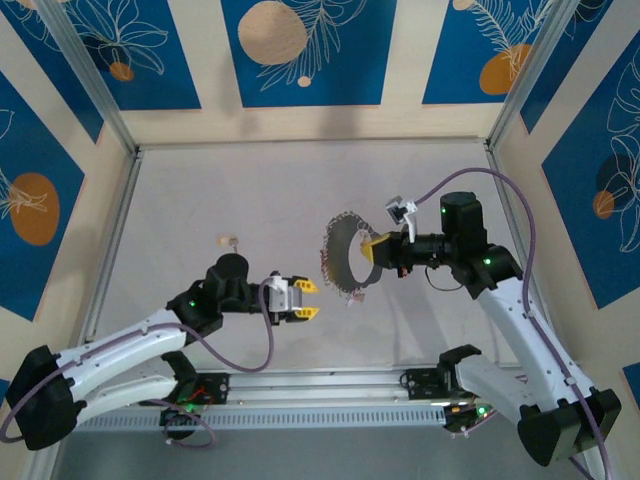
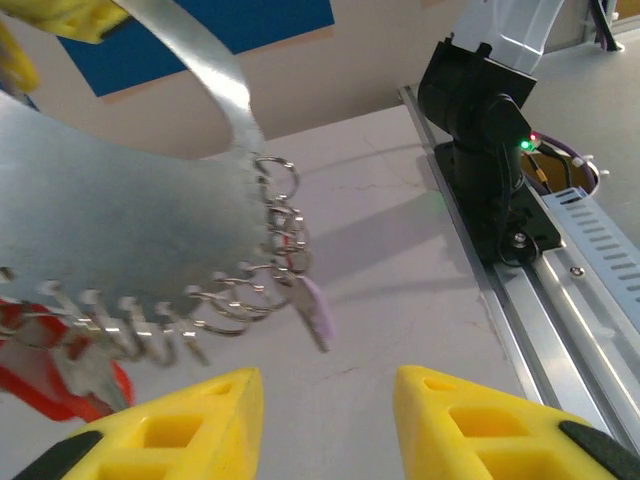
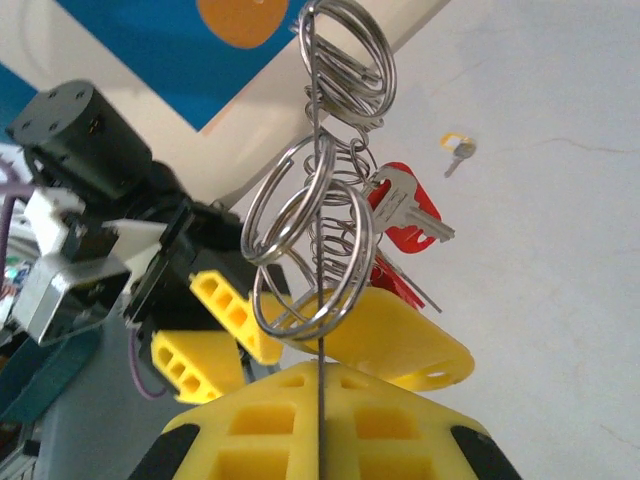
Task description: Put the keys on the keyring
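The keyring is a wide grey hoop held upright above mid-table, and my right gripper is shut on its right rim. The right wrist view looks along the hoop's thin edge, pinched between my fingers, with wire rings, a red-headed key and a yellow tag hanging from it. In the left wrist view the hoop's band carries a row of small rings, a purple-headed key and red key heads. My left gripper is open and empty, just below-left of the hoop. One loose key lies on the table.
The right arm's black base and the aluminium rail run along the near table edge. Metal frame posts and blue patterned walls enclose the table. The loose key lies apart from both grippers.
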`<state>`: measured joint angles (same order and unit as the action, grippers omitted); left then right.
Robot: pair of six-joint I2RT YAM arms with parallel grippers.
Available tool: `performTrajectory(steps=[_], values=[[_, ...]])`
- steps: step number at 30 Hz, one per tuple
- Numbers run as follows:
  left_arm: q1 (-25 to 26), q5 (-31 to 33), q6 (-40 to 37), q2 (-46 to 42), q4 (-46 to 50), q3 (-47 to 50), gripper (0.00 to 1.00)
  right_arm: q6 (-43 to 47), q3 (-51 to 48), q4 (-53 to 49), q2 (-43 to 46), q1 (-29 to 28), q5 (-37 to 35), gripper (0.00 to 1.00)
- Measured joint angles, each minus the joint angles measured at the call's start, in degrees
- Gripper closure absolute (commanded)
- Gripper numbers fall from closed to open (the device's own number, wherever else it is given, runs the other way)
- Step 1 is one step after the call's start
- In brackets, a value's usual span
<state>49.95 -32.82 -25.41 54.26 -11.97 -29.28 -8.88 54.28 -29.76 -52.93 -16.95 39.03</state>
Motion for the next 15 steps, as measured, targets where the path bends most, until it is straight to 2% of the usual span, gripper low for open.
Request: performTrajectory(steps=[9,10,13,15], values=[[3.3,1.7,1.2,7.3,-6.8,0.0,0.64,-5.7,-1.6,5.9,2.2,2.0,-1.6,1.00],[3.6,2.2,1.7,8.1,-8.1,0.0,0.66,-6.4,-1.9,6.5,2.6,2.2,-1.8,1.00],[4.1,4.2,3.4,10.0,-12.3,0.1,0.86,-8.4,-3.5,9.2,3.8,3.0,-2.1,1.00],[4.2,5.0,4.0,11.1,-14.2,0.1,0.87,-9.4,-4.4,10.6,4.4,3.3,-2.0,1.00]])
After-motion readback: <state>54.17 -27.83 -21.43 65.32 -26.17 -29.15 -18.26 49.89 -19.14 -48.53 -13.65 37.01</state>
